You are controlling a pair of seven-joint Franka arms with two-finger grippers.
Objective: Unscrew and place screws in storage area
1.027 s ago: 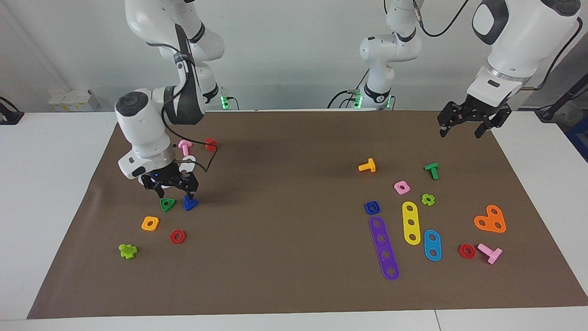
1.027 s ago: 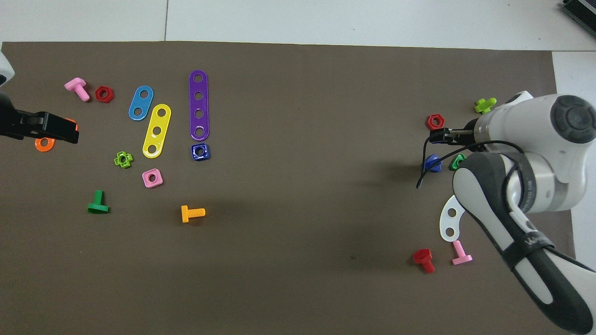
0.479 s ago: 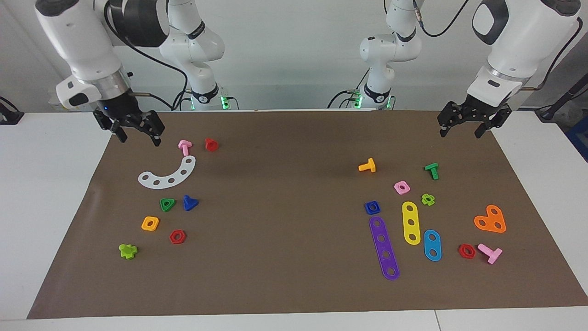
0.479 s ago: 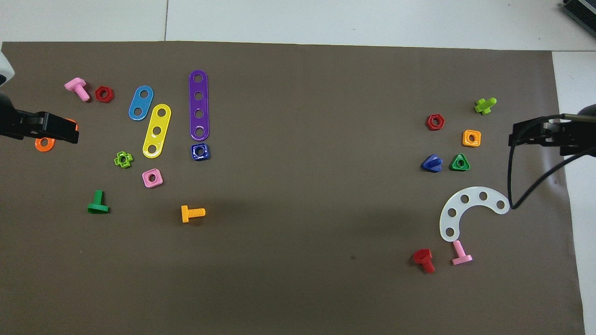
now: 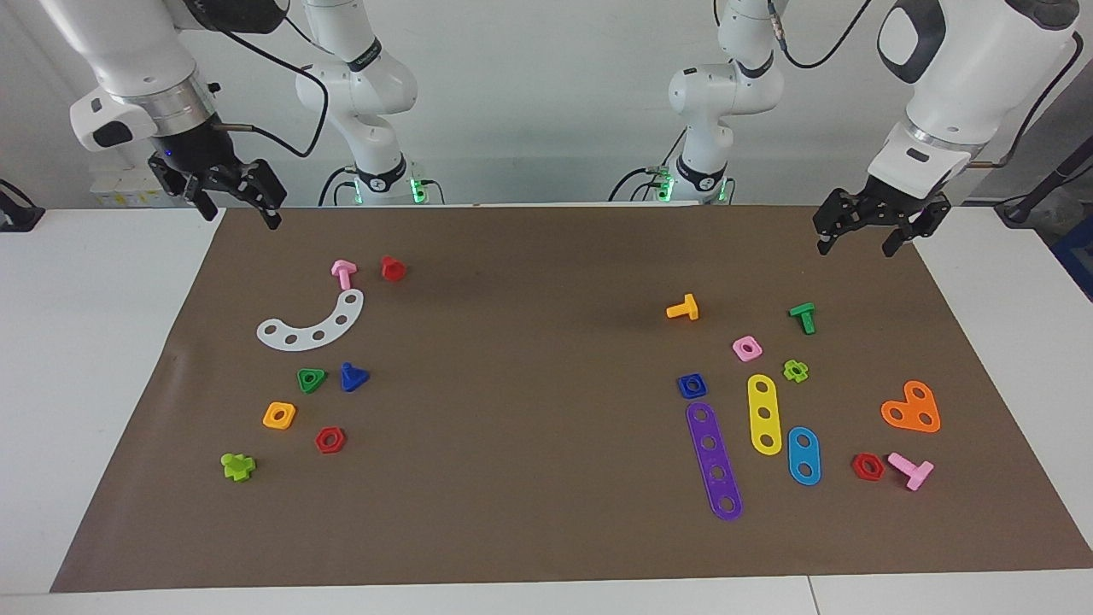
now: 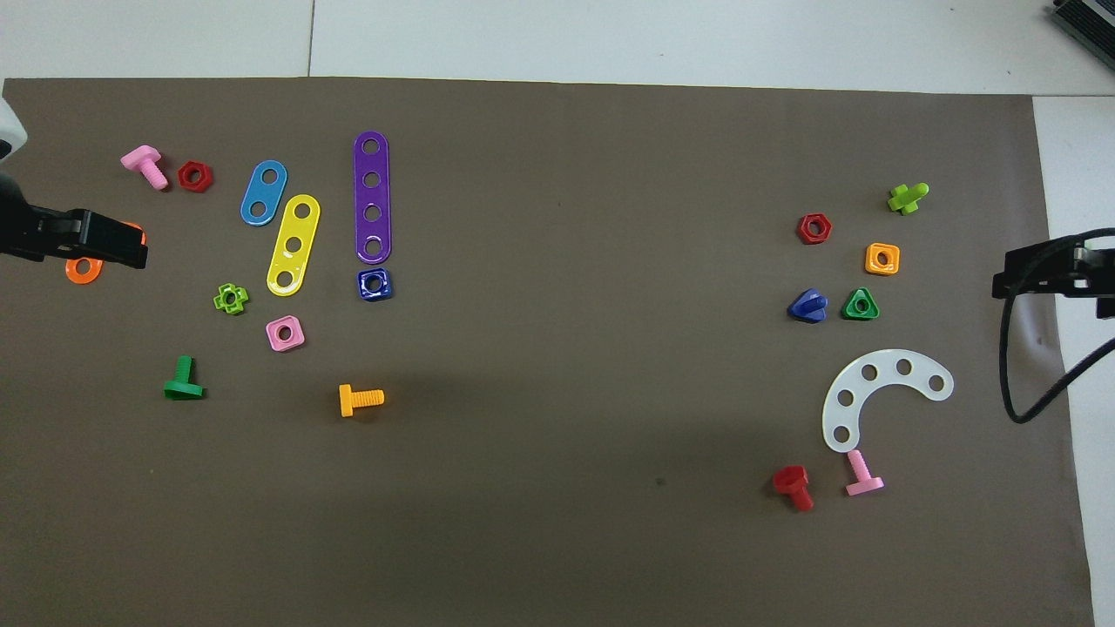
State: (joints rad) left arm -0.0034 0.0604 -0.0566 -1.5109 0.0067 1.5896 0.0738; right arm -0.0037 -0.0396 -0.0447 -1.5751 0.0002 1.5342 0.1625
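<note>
The blue screw (image 5: 353, 377) lies on the brown mat (image 5: 529, 359) beside a green triangular nut (image 5: 311, 379); it also shows in the overhead view (image 6: 808, 306). Around it in the storage area lie a white curved strip (image 5: 312, 323), an orange square nut (image 5: 279, 415) and a red hexagonal nut (image 5: 330, 439). My right gripper (image 5: 239, 213) is open and empty, raised over the mat's edge at the right arm's end. My left gripper (image 5: 856, 246) is open and empty, waiting raised over the mat's side at the left arm's end.
Pink (image 5: 343, 272) and red (image 5: 392, 268) bolts lie near the white strip, a lime piece (image 5: 237, 465) farther out. Toward the left arm's end lie a blue square nut (image 5: 692, 386), purple (image 5: 714, 459), yellow (image 5: 763, 413) and blue (image 5: 803, 455) strips, an orange plate (image 5: 912, 408), and several bolts and nuts.
My right gripper has let go of the blue screw beside the green nut, risen, and drawn back to the mat's edge at its own end. The left arm has not moved.
</note>
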